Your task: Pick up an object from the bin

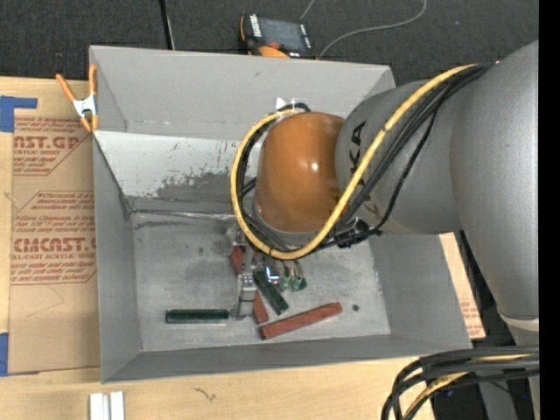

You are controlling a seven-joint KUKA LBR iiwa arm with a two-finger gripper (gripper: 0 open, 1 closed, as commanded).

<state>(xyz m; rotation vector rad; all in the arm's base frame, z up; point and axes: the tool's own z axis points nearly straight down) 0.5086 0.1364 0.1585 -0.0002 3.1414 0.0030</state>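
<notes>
My gripper (256,282) hangs under the arm's orange cover, low over the bin floor near the front middle. Right beside it, leaning to the right, is a short dark green block (276,299). A small red-brown piece (238,259) shows at the gripper's upper left. Another red-brown piece (260,310) pokes out just below it. I cannot make out whether any of these is between the jaws. A long red-brown bar (300,320) lies flat to the lower right.
A dark green flat stick (197,316) lies alone on the bin floor to the front left. The arm and its orange cover hang over the bin's middle and right. The floor to the left is bare grey metal.
</notes>
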